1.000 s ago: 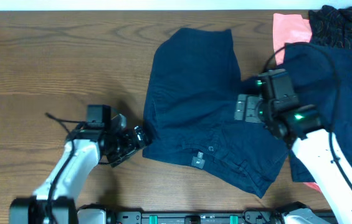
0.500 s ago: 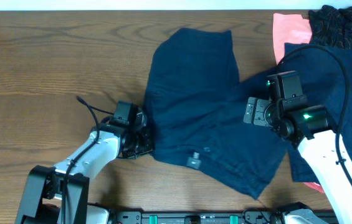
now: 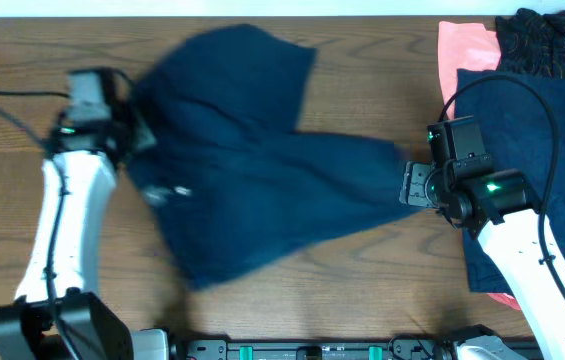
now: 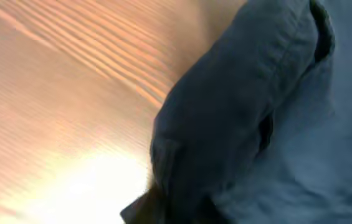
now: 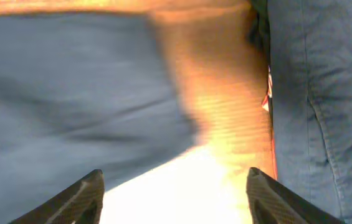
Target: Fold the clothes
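Table [image 3: 362,300]: brown wood grain, carrying all the clothes.
Shorts [image 3: 252,180]: navy, the largest spread, blurred. They lie across the middle of the table, reaching from the left gripper at the upper left to the right gripper at mid-right. One leg points to the far edge.
Navy pile [image 3: 552,130]: a dark blue garment at the right edge, flat, partly under the right arm and its cable. A pink sliver shows beneath its near corner.
Black garment [image 3: 552,28]: patterned and crumpled in the far right corner, touching the navy pile.
Pink garment [image 3: 465,50]: salmon, just left of the black garment, its near part tucked under the navy pile.
Left gripper [image 3: 134,132]: at the shorts' upper left edge. Its wrist view shows a bunched ridge of cloth [image 4: 238,112] running down into it, pinched, with the fingers themselves hidden.
Right gripper [image 5: 176,199]: fingers spread wide over bare, glaring wood, holding nothing. The shorts' edge [image 5: 70,93] is to one side and the navy pile [image 5: 325,93] to the other.
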